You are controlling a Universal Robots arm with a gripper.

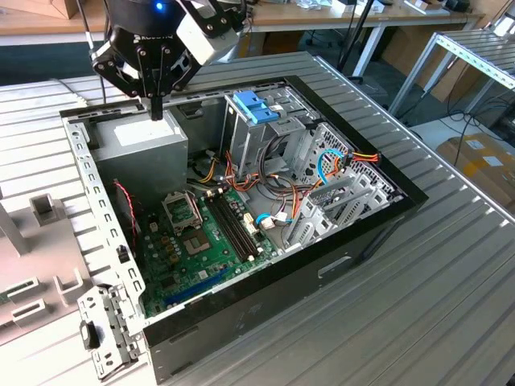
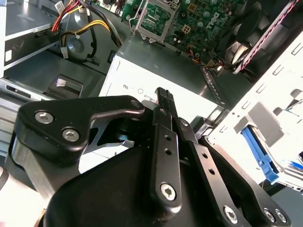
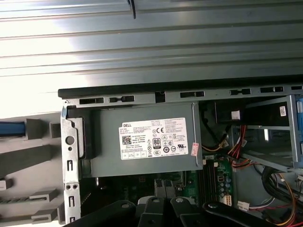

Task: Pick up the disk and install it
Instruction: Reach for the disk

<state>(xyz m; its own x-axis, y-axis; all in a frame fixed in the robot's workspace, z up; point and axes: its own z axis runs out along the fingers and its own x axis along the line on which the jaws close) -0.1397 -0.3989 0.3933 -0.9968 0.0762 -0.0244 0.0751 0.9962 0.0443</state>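
The work stands at the very beginning, I judge: the pick-up is not yet done. The gripper (image 1: 157,107) hangs in the upper left of the exterior view, just above the gray power supply (image 1: 149,146) inside the open computer case (image 1: 378,229). Its fingers are pressed together and hold nothing.

The disk (image 3: 10,128) is not in the case. In both wrist views I see only its blue rail, and it seems to sit in a gray rack (image 3: 38,156) on the tabletop (image 1: 451,305), just beyond the metal wall of the case (image 3: 70,156). How exactly it lies in the rack I cannot tell.

To take it, the gripper needs spread fingers and a way over this wall to the rack — from above, not from the side.

For the installing, the metal drive cage (image 1: 241,141) in the upper middle of the exterior view looks like the proper place, with a pale-blue latch (image 1: 256,104) on top of it. Bundles of coloured cables (image 1: 322,165) hang just beside the cage and over the green board (image 1: 201,241) — they may catch the disk on its way in.
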